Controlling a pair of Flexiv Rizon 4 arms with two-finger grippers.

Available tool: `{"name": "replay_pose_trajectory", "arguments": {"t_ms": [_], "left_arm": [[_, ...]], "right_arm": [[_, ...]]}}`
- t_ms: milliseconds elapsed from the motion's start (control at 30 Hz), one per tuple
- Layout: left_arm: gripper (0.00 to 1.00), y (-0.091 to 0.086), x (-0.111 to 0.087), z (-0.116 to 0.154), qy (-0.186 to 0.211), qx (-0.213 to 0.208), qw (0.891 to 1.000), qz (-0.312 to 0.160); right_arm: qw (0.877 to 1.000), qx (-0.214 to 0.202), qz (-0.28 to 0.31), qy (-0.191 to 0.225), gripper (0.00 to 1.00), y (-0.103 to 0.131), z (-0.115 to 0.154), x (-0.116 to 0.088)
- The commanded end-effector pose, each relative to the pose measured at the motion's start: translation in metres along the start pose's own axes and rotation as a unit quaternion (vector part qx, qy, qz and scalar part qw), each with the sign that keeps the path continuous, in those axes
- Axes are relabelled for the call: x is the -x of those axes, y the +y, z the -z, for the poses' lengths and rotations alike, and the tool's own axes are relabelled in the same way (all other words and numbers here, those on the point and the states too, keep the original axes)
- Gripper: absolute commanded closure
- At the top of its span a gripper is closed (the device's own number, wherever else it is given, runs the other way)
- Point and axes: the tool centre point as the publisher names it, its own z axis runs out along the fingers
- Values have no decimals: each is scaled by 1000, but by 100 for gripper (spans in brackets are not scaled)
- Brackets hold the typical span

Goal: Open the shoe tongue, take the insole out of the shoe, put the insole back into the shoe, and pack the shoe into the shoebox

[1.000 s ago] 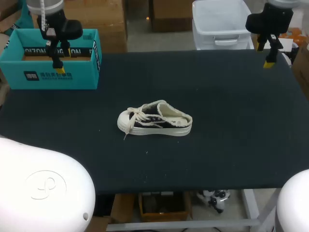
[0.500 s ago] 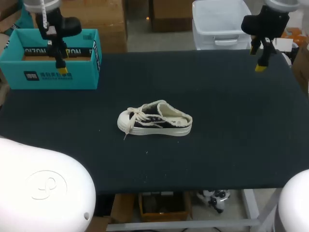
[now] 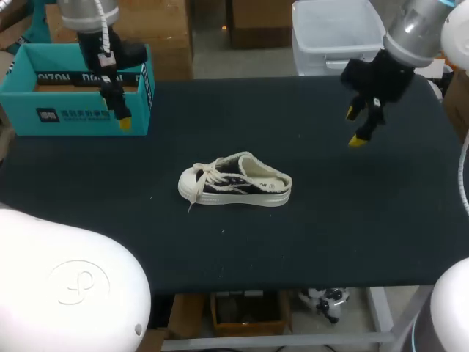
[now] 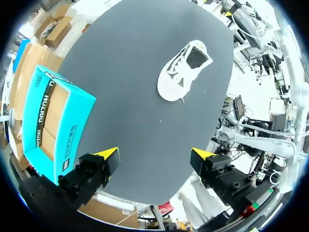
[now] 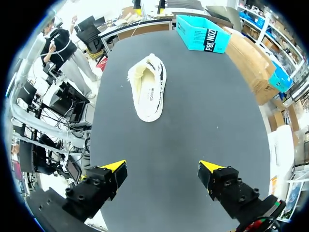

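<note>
Head view: since the earlier frames the left gripper (image 3: 121,117) has been carried off the open top of the shoebox (image 3: 77,117) and held in front of the box's front wall, near its right corner; the right gripper (image 3: 355,126) has been brought in from the table's far right edge towards the middle and is now held above the table (image 3: 330,220), well apart from the shoe (image 3: 236,180); shoe and shoebox are seen where they were.

Left wrist view: the left gripper (image 4: 154,155) is seen with fingers spread wide, nothing held between them; the shoebox (image 4: 67,125) is just beside one finger, the shoe (image 4: 186,70) well ahead.

Right wrist view: the right gripper (image 5: 161,169) is likewise spread apart with nothing held; the shoe (image 5: 147,92) is ahead of it, heel end nearer, and the shoebox (image 5: 200,33) is farther on at the table's corner.

The shoe is placed upright on its sole near the table's middle, toe towards the robot's left, laces loose over the toe end, pale lining shown in the opening; the teal shoebox is set open at the far left corner; the table is covered by a dark matte surface.
</note>
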Motion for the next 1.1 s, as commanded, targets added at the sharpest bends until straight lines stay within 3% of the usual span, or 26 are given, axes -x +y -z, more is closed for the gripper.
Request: {"name": "replay_pose_trajectory", "arguments": {"t_ms": [33, 300, 400, 433, 833, 933, 1100], "left_arm": [[0, -1, -16, -6, -1, -12, 1000, 17], [0, -8, -37, -19, 10, -24, 997, 72], [0, -10, -42, -24, 10, -12, 997, 82], [0, -10, -43, -25, -14, 10, 997, 73], [0, -10, -43, -25, -14, 10, 997, 73], [0, -26, -57, -25, 1, 28, 991, 135], [0, -45, -84, -32, 17, 40, 979, 197]], "right_arm": [[998, 18, 1, -56, 0, 6, -25, -9], [996, 65, 7, -59, 0, 34, -59, -18], [992, 109, 2, -56, 0, 37, -70, -21], [992, 109, 2, -56, 0, 37, -70, -21], [992, 109, 2, -56, 0, 37, -70, -21], [993, 108, 3, -46, 0, 40, -72, -19], [993, 115, -10, -16, 0, 48, -100, -21]]}}
